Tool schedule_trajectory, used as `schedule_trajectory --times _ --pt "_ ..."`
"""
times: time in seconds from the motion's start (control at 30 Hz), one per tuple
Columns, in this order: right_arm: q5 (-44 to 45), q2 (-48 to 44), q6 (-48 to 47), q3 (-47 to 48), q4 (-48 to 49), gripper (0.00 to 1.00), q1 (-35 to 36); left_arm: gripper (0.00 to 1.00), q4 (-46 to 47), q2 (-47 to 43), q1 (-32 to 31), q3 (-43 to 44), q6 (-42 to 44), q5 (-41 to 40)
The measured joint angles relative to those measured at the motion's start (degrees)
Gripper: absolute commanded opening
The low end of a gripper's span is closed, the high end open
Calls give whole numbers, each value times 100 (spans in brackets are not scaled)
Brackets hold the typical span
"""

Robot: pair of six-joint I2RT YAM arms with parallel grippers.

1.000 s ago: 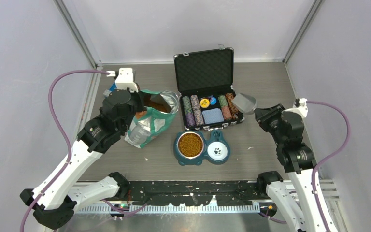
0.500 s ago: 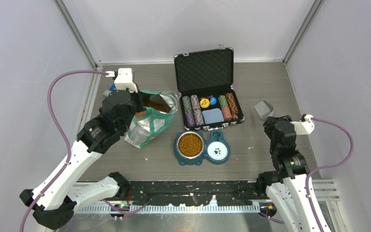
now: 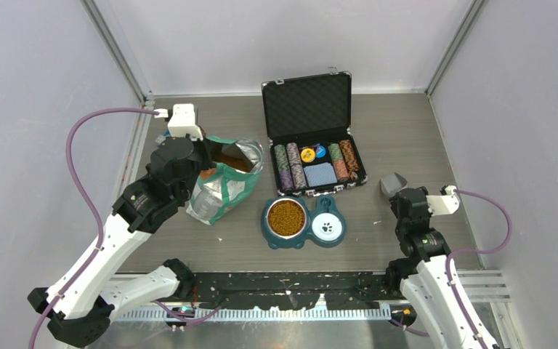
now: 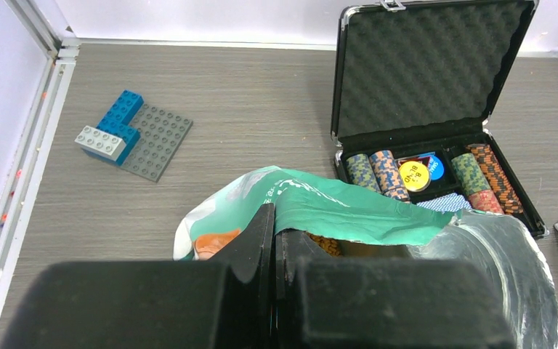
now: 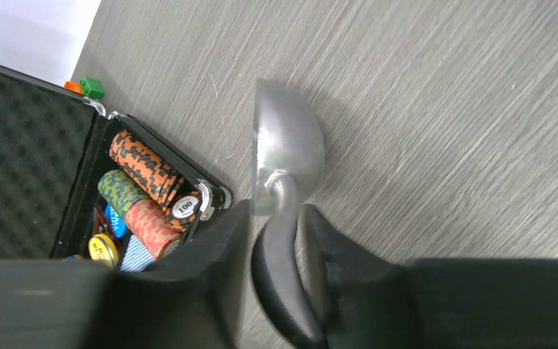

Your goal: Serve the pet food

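Note:
The pet food (image 3: 286,217), orange-brown kibble, fills the steel bowl of a teal double feeder (image 3: 269,234); its white paw-print bowl (image 3: 326,227) holds none. More kibble (image 4: 327,243) shows inside the open teal-and-white bag (image 3: 221,190), which stands left of the feeder. My left gripper (image 3: 207,156) is shut on the bag's upper rim (image 4: 320,203). My right gripper (image 3: 401,198) is opening around the handle of a metal scoop (image 3: 392,183), low over the table right of the feeder. The scoop's bowl (image 5: 287,145) looks empty.
An open black case (image 3: 312,138) with rows of poker chips stands behind the feeder, close to the scoop in the right wrist view (image 5: 152,174). A grey baseplate with blue bricks (image 4: 134,134) lies at far left. Enclosure walls close in both sides.
My right arm has drawn back towards the near right and come down, carrying the scoop away from the chip case. The left gripper and bag have barely moved.

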Motion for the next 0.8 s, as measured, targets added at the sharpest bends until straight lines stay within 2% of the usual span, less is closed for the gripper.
schedule_trajectory --times 0.03,0.2,0.37,0.53,0.7,0.8 --pt "-7 0 24 -9 -11 58 0 0 0 0 0 0 0 0" --pt "-79 11 17 -11 -352 71 0 0 -2 -2 0 0 2 2" --pt "-157 -17 -74 -7 -664 89 0 0 -2 -2 0 0 2 0" --pt "-291 -24 -341 306 -1032 94 0 0 -4 -2 0 0 0 -57" --pt "-686 223 -955 1169 -1158 98 0 0 -26 2 0 2 -13 -133" --pt "-1213 549 -1447 1725 -1071 98 11 0 -26 17 0 4 -20 -186"
